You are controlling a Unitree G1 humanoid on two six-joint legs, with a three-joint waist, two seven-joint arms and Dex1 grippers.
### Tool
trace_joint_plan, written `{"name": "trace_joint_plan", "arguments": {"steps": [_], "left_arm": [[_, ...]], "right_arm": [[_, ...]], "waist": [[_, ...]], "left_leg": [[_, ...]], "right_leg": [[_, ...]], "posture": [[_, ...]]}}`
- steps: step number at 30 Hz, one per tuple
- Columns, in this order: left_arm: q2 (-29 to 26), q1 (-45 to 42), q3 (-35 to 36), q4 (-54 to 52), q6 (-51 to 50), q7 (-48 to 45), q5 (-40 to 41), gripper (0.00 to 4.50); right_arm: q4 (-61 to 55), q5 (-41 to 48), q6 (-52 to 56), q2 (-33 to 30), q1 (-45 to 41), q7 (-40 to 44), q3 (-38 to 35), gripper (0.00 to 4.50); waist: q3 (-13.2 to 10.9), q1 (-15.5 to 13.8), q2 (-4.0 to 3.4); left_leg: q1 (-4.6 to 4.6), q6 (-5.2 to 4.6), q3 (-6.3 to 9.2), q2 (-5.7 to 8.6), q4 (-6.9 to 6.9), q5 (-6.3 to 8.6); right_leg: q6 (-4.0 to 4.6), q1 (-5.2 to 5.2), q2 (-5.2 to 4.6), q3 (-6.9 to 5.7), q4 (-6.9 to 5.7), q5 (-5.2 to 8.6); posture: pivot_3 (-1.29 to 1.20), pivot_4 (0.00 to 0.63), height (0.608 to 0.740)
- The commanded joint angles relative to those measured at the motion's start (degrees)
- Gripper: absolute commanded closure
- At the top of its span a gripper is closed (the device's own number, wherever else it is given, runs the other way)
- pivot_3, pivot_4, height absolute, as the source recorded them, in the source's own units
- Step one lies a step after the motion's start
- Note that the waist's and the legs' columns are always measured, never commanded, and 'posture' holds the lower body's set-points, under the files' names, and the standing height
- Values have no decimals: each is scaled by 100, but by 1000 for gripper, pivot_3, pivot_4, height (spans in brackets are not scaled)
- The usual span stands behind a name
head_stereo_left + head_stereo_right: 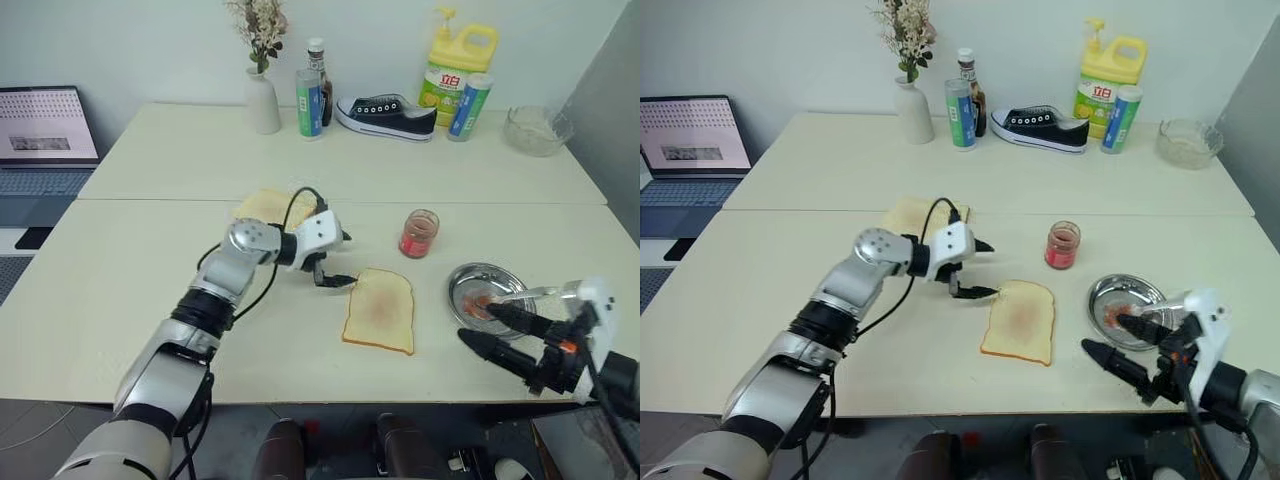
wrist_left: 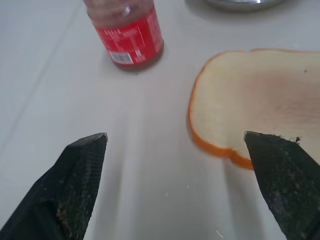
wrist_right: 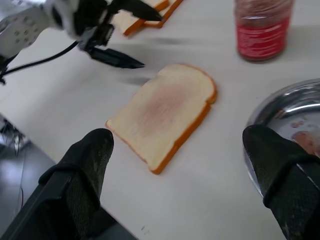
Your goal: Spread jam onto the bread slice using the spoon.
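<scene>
The bread slice [image 1: 379, 310] lies flat on the bench [image 1: 150, 280], pale face up with a faint pinkish tint at its middle, its rounded end toward the far side. The left end effector [image 1: 334, 260] hovers just beside the slice's far-left corner, at about 10 o'clock from it, fingers spread wide and holding nothing; its lower fingertip [image 1: 343, 281] sits close to the crust, though contact cannot be told. In the left wrist view the slice lies beyond the tip of the right finger, with bare bench under the gap.

The jam jar [image 1: 419, 233], clear glass with a red label, stands upright at about 1 o'clock from the slice, apart from it. A round steel dish [image 1: 484, 292] sits at 3 o'clock from the slice, near it, with a red jam smear [image 1: 478, 303] inside. The spoon [image 1: 535, 293] is hard to make out; a slim shiny handle seems to run from the dish toward the right.

The right end effector [image 1: 498, 326] is over the near edge of the dish, at about 4 o'clock from the slice, fingers spread and empty.

A pile of paler bread slices [image 1: 268, 207] lies behind the left end effector. Open bench stretches at 9 o'clock from the slice; the near bench edge runs close to the slice's near side.
</scene>
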State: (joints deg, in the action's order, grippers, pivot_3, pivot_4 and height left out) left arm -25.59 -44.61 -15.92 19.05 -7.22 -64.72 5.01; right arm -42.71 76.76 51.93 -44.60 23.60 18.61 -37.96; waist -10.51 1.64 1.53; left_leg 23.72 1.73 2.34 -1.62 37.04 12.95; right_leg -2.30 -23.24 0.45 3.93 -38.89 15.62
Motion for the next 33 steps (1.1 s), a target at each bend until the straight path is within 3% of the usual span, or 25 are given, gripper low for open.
{"name": "trace_joint_plan", "arguments": {"steps": [1,5,10,19,33], "left_arm": [[207,153,563,-1546,-1012,-85,1227,33],[45,563,246,-2821,-1583,-262,1556,33],[-91,729,-293,-2751,-942,-352,943,33],[54,780,-403,-2886,-947,-154,852,33],[-115,873,-297,-3207,-1272,118,927,33]], "right_arm": [[490,570,-439,501,108,-638,-566,0],[1325,1174,-899,1247,-5,-1626,-743,0],[2027,1201,-885,1350,-127,-1893,-604,0],[3649,659,-762,1193,-1492,-1698,-128,0],[5154,-423,-727,1310,-2801,-1238,254,0]], "waist": [[0,-19,0],[7,-5,-11],[23,13,-41],[28,33,-49],[26,88,-44]], "left_leg": [[3,0,1,-2,2,0],[-3,0,-4,4,0,0],[-31,-1,-19,4,-5,0],[-38,-2,-35,-6,-10,0],[-52,-3,-58,-6,-3,0]], "right_leg": [[0,0,-2,-2,2,0],[0,3,-7,3,1,0],[4,11,0,22,-9,2],[14,10,14,33,-8,-2],[6,17,14,57,-8,-10]], "posture": [[0,150,740],[0,150,740],[0,150,740],[0,150,740],[0,150,740]]}}
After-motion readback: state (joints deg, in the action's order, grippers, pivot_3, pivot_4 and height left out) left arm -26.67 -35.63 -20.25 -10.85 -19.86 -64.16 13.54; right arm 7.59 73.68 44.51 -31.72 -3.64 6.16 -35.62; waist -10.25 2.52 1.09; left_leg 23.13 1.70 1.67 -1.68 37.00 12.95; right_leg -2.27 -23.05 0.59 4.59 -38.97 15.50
